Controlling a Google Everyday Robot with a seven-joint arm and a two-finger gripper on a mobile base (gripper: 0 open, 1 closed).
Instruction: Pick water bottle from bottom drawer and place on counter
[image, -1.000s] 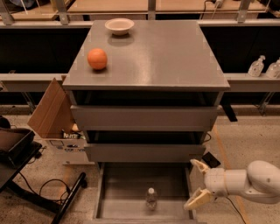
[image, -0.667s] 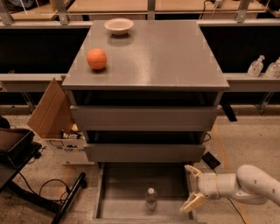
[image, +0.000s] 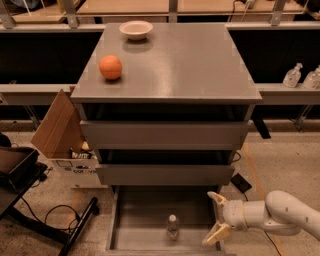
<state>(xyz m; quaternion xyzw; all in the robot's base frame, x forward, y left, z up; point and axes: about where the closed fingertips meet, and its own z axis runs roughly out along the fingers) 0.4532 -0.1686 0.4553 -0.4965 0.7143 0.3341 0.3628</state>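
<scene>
The water bottle (image: 172, 226), slim and clear with a white cap, stands upright in the pulled-out bottom drawer (image: 135, 220), near its front middle. My gripper (image: 213, 219) is open, its cream fingers spread, at the drawer's right side a short way to the right of the bottle and not touching it. The white arm reaches in from the lower right. The grey counter (image: 185, 60) holds an orange ball (image: 110, 67) at the left and a white bowl (image: 136, 29) at the back.
Two upper grey drawers (image: 165, 135) sit slightly open above the bottom one. An open cardboard box (image: 62, 135) stands at the cabinet's left. A black stand and cables (image: 30, 200) lie lower left. Pump-top dispenser bottles (image: 293, 76) sit on a shelf at right.
My gripper has moved left over the drawer's right side, closer to the water bottle. The bottle, ball and bowl have not moved.
</scene>
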